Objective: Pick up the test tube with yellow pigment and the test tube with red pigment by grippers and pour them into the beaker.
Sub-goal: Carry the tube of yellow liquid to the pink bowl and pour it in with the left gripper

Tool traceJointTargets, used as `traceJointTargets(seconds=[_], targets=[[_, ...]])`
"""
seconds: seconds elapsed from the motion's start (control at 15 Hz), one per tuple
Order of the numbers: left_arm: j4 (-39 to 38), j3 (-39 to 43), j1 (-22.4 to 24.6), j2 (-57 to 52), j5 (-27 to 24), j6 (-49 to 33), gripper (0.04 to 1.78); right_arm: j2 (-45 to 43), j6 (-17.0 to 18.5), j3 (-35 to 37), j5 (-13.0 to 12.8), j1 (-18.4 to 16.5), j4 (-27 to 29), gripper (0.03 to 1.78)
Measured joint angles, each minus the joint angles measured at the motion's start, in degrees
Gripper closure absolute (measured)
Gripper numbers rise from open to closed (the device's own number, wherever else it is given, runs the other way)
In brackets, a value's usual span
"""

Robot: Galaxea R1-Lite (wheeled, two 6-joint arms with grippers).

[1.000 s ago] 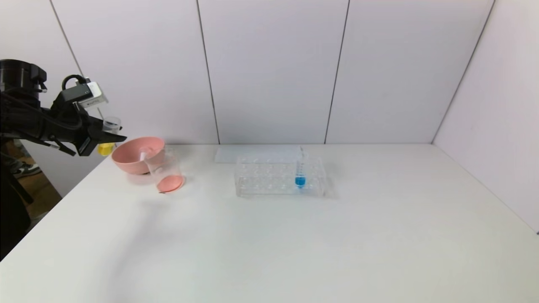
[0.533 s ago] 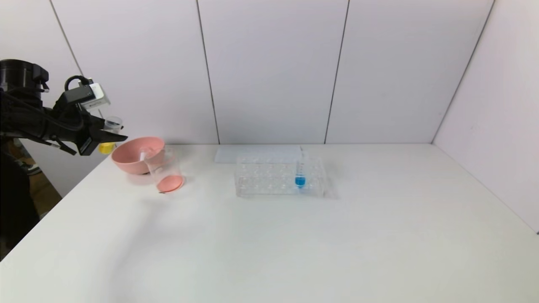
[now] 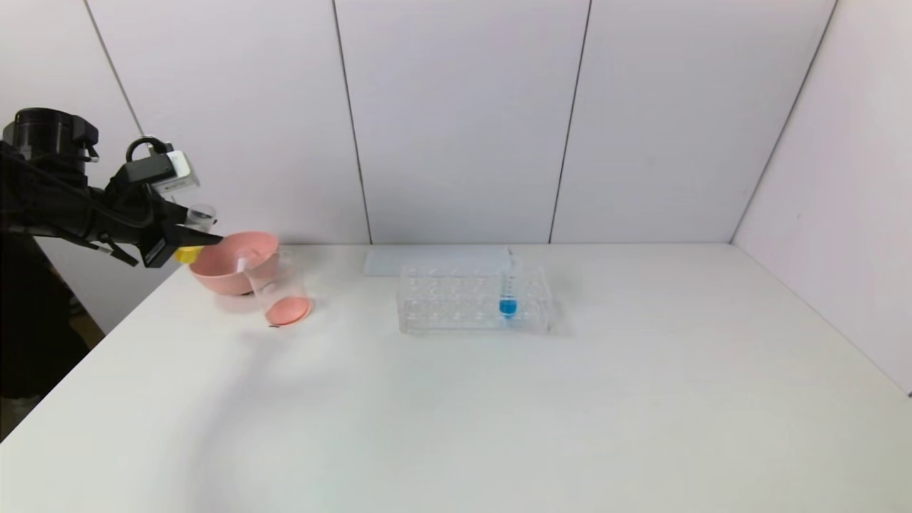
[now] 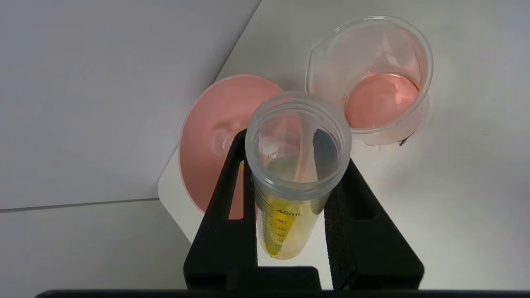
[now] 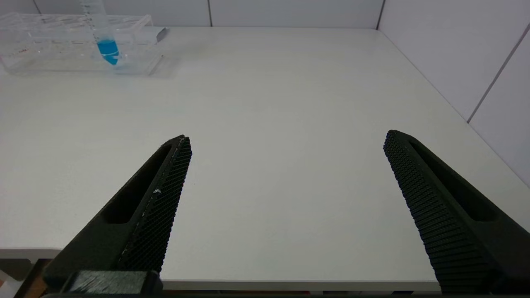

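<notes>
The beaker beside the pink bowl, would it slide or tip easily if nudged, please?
The beaker looks light: only a shallow pink layer sits in it, so it would probably slide. Its clear walls look smooth and perhaps breakable. Its wide flat base should resist tipping.

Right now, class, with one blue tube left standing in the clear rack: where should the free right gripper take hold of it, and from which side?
Grip the blue tube on its bare upper stretch above the rack; the rack walls box in the lower part. It stands upright, so come from above and lift straight up. The right gripper is open, near the table's front edge.
</notes>
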Motion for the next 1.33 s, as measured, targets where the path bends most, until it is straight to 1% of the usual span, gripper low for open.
traceJointTargets(seconds=[0.13, 0.4, 0.53, 0.73, 1.13, 1.33], targets=[[0.1, 0.0, -0.2, 0.3, 1.5, 1.5, 1.35, 0.0, 0.0, 0.0, 0.0, 0.0, 0.0, 0.11], [0.1, -0.1, -0.7, 0.6, 2.7, 4.3, 1.35, 0.0, 0.0, 0.0, 0.0, 0.0, 0.0, 0.11], [0.1, 0.0, -1.1, 0.8, 5.4, 6.3, 1.35, 0.0, 0.0, 0.0, 0.0, 0.0, 0.0, 0.11], [0.3, 0.0, -1.5, 0.8, 7.5, 7.5, 1.35, 0.0, 0.0, 0.0, 0.0, 0.0, 0.0, 0.11], [0.3, 0.0, -2.4, 0.9, 7.9, 10.3, 1.35, 0.0, 0.0, 0.0, 0.0, 0.0, 0.0, 0.11], [0.3, 0.1, -3.0, 1.2, 7.9, 10.4, 1.35, 0.0, 0.0, 0.0, 0.0, 0.0, 0.0, 0.11]])
